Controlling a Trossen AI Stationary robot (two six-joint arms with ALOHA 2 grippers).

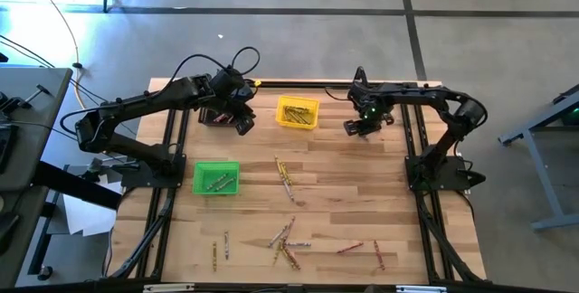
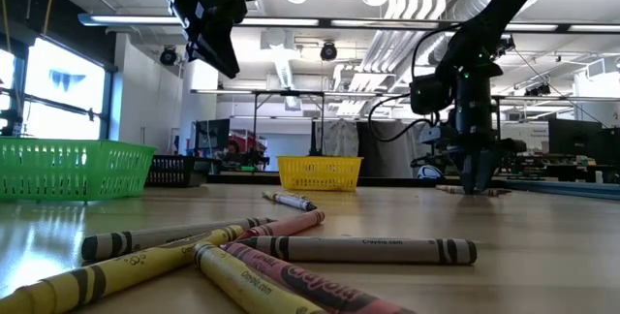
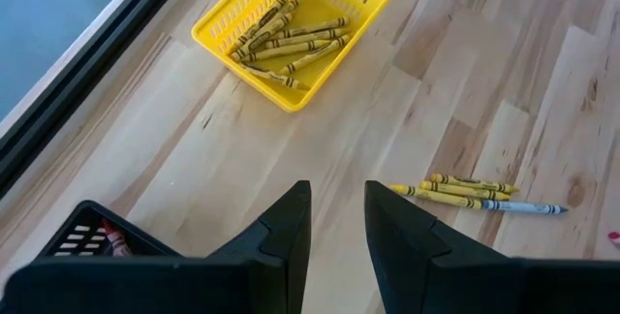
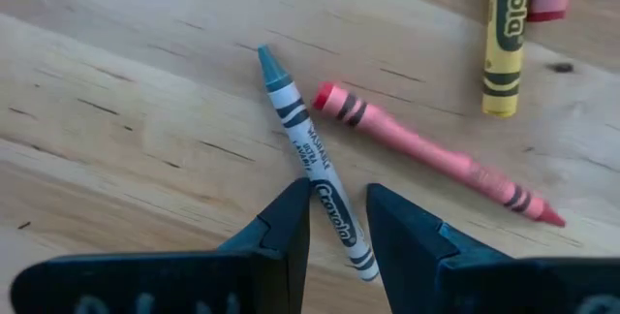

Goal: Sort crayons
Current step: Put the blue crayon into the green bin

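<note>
A blue-grey crayon lies flat on the wooden table beside a red crayon and a yellow one. My right gripper points down just over the table at the far right. It is open, with a finger on either side of the blue-grey crayon's blunt end, and I see no touch. My left gripper hangs open and empty, high above the table by the black bin. Yellow crayons fill the yellow bin.
The green bin with a few crayons stands at the left. Loose crayons lie mid-table and toward the near edge. Bare wood lies between the yellow bin and my right gripper.
</note>
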